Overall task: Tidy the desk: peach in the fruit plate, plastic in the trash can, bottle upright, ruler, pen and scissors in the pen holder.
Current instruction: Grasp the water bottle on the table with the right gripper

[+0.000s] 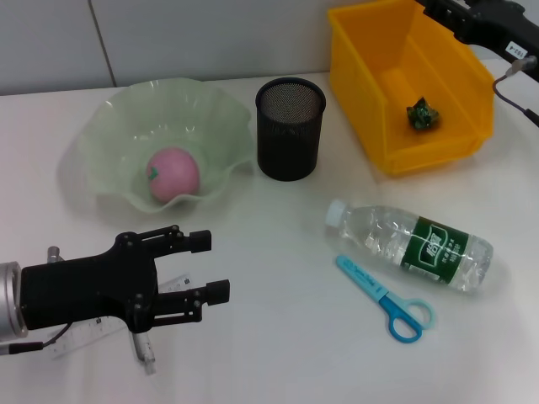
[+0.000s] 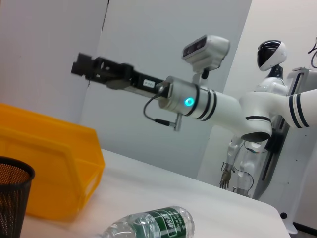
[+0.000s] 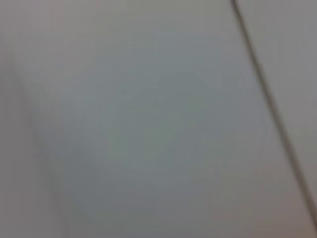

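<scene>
A pink peach lies in the pale green wavy fruit plate. Crumpled green plastic sits inside the yellow bin. The clear bottle with a green label lies on its side; it also shows in the left wrist view. Blue scissors lie just in front of it. My left gripper hovers open at the front left, over a transparent ruler and a pen. The black mesh pen holder stands empty. My right gripper is raised above the bin.
The white desk carries everything. The bin stands at the back right, next to the pen holder. The right arm reaches in from the top right corner. The right wrist view shows only a grey wall.
</scene>
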